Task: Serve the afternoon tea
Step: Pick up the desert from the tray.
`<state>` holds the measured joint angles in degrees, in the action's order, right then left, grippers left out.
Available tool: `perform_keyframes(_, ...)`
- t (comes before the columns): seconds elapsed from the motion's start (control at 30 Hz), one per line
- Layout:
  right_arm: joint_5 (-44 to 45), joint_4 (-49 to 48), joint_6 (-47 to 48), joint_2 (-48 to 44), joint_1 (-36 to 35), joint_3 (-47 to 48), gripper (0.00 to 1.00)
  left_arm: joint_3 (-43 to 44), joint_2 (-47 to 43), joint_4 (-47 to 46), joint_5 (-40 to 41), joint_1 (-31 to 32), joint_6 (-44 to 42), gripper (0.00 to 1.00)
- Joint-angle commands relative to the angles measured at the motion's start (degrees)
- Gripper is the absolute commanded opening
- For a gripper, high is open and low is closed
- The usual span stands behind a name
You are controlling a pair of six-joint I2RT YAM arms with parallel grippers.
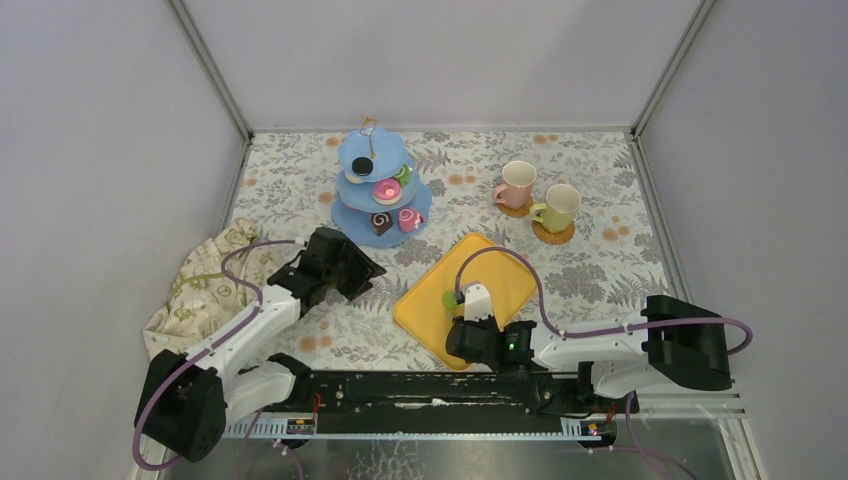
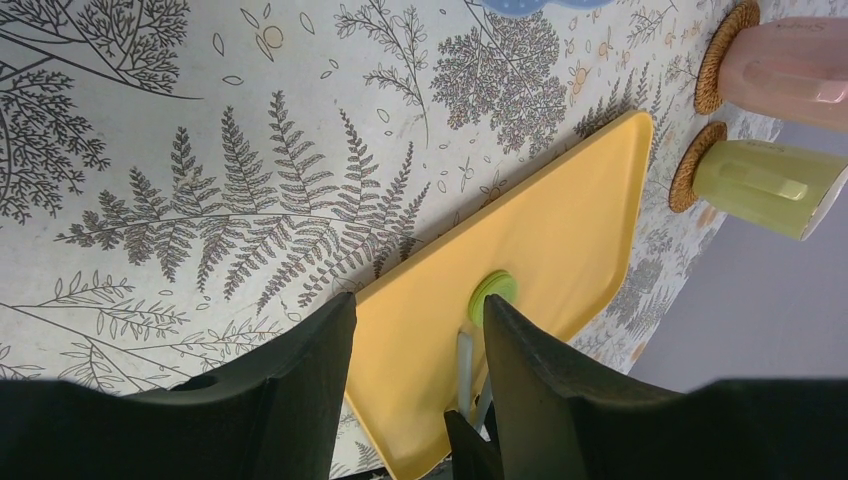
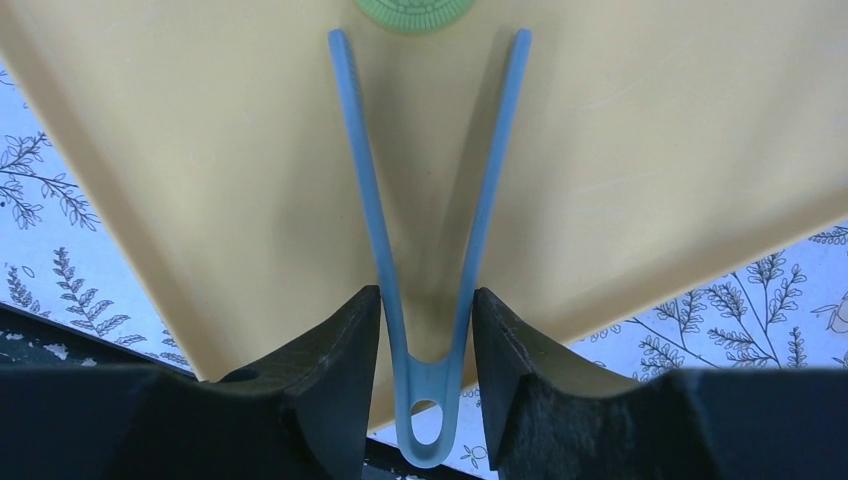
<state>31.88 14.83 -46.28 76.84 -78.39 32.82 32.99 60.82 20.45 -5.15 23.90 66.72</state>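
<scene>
A green pastry (image 1: 449,298) (image 2: 496,290) (image 3: 415,12) lies on the yellow tray (image 1: 500,275) (image 2: 570,220) (image 3: 650,150). My right gripper (image 1: 468,330) (image 3: 427,300) is part open around blue tongs (image 3: 430,374) near their joined end. The tongs' arms spread apart, with their tips just short of the green pastry. My left gripper (image 1: 365,270) (image 2: 418,305) hangs open and empty over the tablecloth, left of the tray. The light-blue stand (image 1: 350,160) holds several pastries on its tiers. A pink mug (image 1: 517,183) (image 2: 790,70) and a pale green mug (image 1: 560,207) (image 2: 765,185) stand on coasters at the back right.
A crumpled beige cloth (image 1: 200,290) lies at the left edge beside the left arm. Grey walls close the table in on the left, back and right. A black rail (image 1: 430,385) runs along the near edge.
</scene>
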Motion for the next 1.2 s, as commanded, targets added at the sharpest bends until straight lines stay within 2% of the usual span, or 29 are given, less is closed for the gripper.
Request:
perform_keyframes(0.0, 1.9, -1.5, 1.0, 0.2, -0.5, 0.7, 0.46, -0.5, 0.2, -2.8, -0.9, -0.5, -0.8, 0.57)
perform_keyframes(0.5, 1.0, -2.9, 3.2, 1.2, 1.2, 1.3, 0.42, -0.8, 1.3, -3.7, -1.5, -0.9, -1.0, 0.57)
perform_keyframes(1.17, -6.6, -4.9, 9.7, 3.7, 7.3, 4.2, 0.42, -0.2, 2.0, -5.0, -3.0, -1.9, -0.3, 0.57)
